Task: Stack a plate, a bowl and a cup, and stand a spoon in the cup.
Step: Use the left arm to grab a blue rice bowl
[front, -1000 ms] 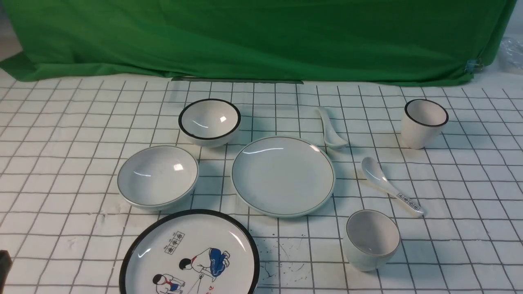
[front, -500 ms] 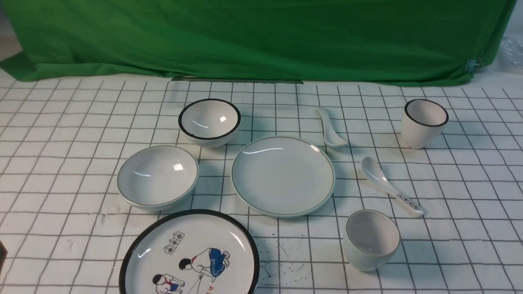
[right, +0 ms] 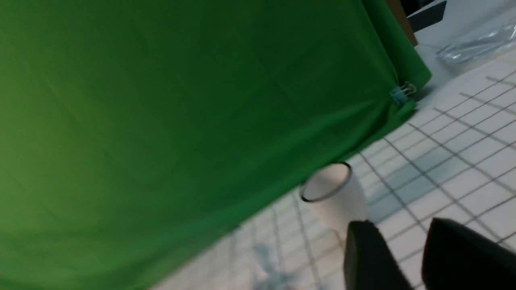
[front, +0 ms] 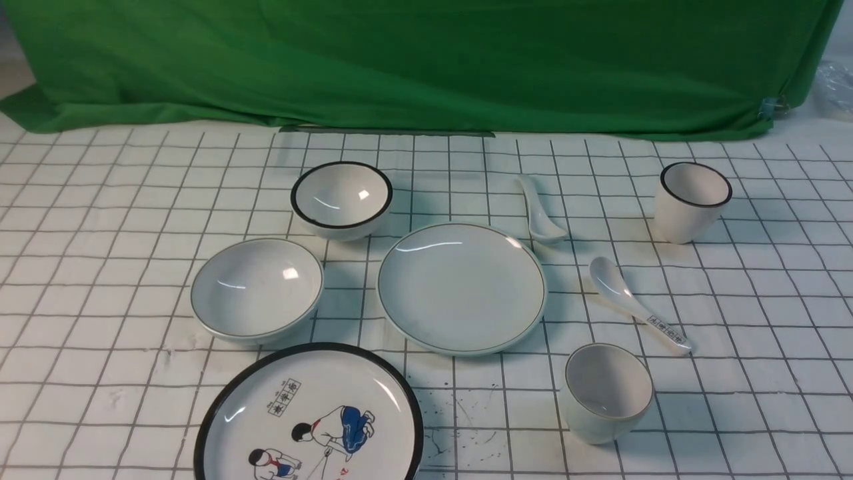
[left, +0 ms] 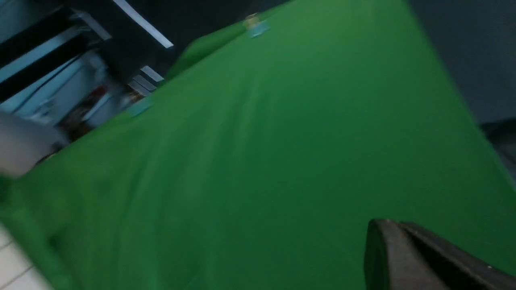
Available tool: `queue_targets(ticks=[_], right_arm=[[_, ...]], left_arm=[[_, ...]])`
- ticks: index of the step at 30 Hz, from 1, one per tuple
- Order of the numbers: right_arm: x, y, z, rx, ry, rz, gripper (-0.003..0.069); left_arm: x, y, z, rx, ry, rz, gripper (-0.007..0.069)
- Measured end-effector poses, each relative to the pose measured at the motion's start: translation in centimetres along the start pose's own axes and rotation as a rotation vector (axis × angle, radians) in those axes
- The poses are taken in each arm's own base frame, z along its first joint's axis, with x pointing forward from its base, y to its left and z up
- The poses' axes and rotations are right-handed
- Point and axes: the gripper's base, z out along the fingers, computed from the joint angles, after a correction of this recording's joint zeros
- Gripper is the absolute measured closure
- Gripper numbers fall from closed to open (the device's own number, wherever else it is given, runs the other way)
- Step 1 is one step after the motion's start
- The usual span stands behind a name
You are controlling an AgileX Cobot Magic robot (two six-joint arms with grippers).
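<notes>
In the front view the plain pale plate (front: 461,287) lies mid-table. The wide shallow bowl (front: 256,289) sits to its left, apart from it. The squat pale cup (front: 606,391) stands upright to the plate's front right. The plain white spoon (front: 538,212) lies just behind the plate's right rim. Neither gripper shows in the front view. My left gripper (left: 397,225) shows only as a dark wedge against the green cloth, its fingers together and empty. My right gripper (right: 399,225) is open and empty above the table.
A black-rimmed bowl (front: 341,199) stands behind the shallow bowl. A cartoon plate (front: 310,417) lies at the front edge. A printed-handle spoon (front: 633,301) lies right of the plate. A tall black-rimmed cup (front: 691,201) stands far right and also shows in the right wrist view (right: 334,197). A green cloth (front: 426,60) hangs behind.
A dark part of the left arm at the front view's lower left edge has slid out of view. The tableware has not moved.
</notes>
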Motion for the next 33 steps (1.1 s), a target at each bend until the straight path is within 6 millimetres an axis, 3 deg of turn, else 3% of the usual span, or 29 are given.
queue_targets(ticks=[2,6,9,11,14,15,16,17,21,24,25,28,33], right_arm=[[-0.2,0.1,0.0,-0.010,-0.021,0.087,0.0411],[-0.3,0.1,0.0,-0.016,-0.029,0.147,0.0411],[-0.4,0.2,0.0,-0.025,-0.046,0.166,0.0411],[-0.5,0.3,0.0,-0.034,-0.049,0.169,0.0421],[-1.0,1.4,-0.2,-0.047,0.037,0.093,0.0501],[-2.0,2.7,-0.3,-0.070,0.084,0.010,0.0567],[-1.9,2.6,-0.3,-0.066,0.102,-0.004,0.0575],[-3.2,4.3,-0.2,-0.089,0.175,-0.096,0.0609],[-5.9,8.3,1.2,-0.123,0.416,-0.306,0.0629],[-6.6,10.7,3.1,-0.130,0.640,-0.444,0.0631],[-6.7,11.6,4.2,-0.128,0.745,-0.498,0.0631],[-5.9,12.8,6.2,-0.132,0.941,-0.605,0.0633],[-3.9,13.2,8.3,-0.129,1.101,-0.663,0.0632]], left_arm=[[-1.9,-3.1,0.9,0.079,0.021,0.072,0.0622],[-4.0,-6.7,3.6,0.044,0.160,0.198,0.0622],[-4.5,-8.1,7.4,-0.124,0.411,0.342,0.0622],[-3.6,-7.8,9.9,-0.227,0.623,0.439,0.0622],[-0.8,-6.0,12.8,-0.344,0.950,0.541,0.0622],[0.7,-4.7,14.0,-0.379,1.062,0.571,0.0622],[1.0,-4.5,14.1,-0.387,1.086,0.574,0.0622],[2.9,-2.8,15.2,-0.421,1.204,0.600,0.0622],[8.5,2.5,18.0,-0.512,1.427,0.609,0.0622],[11.2,4.7,19.4,-0.540,1.501,0.576,0.0622],[12.7,5.9,20.1,-0.550,1.543,0.562,0.0622],[14.5,7.4,21.6,-0.550,1.586,0.559,0.0622],[17.1,9.5,23.2,-0.563,1.630,0.538,0.0593]])
